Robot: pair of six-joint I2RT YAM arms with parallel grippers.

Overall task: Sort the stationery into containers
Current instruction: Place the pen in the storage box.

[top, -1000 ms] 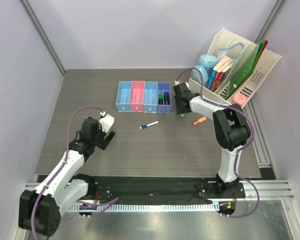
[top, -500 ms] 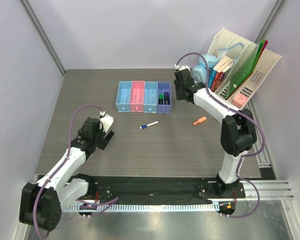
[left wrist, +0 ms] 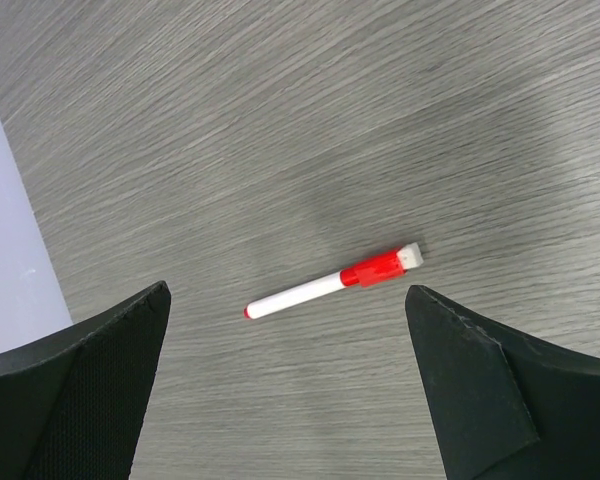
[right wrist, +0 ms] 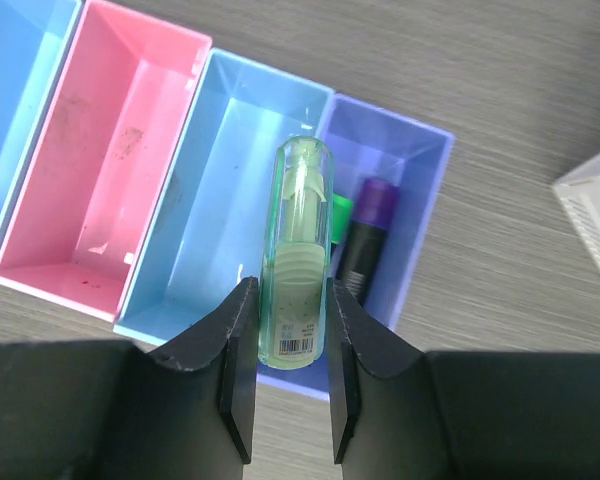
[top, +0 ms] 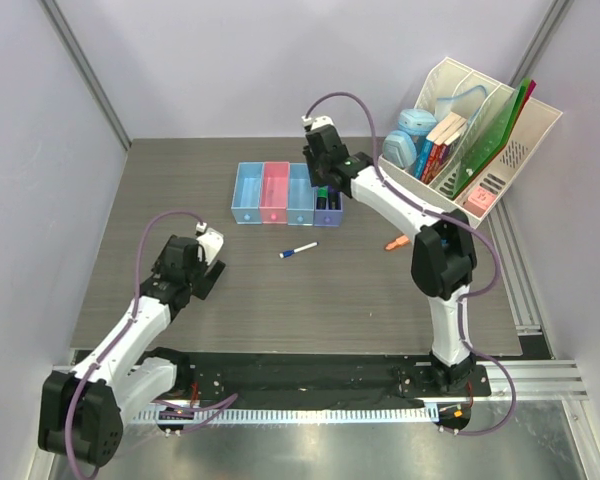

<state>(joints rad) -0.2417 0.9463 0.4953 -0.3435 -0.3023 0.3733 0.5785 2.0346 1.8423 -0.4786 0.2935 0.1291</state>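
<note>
Because the right gripper (right wrist: 291, 296) squeezes the see-through green glue stick (right wrist: 300, 225) just above the wall between the light blue plastic tray (right wrist: 216, 205) and the purple plastic tray (right wrist: 421, 196), it could drop on the edge and bounce out. The left gripper (left wrist: 285, 292) hangs wide open over a thin white red-capped marker (left wrist: 332, 285).

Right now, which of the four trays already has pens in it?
The purple tray at the right end; two highlighters lie inside, the other three hold nothing.
</note>
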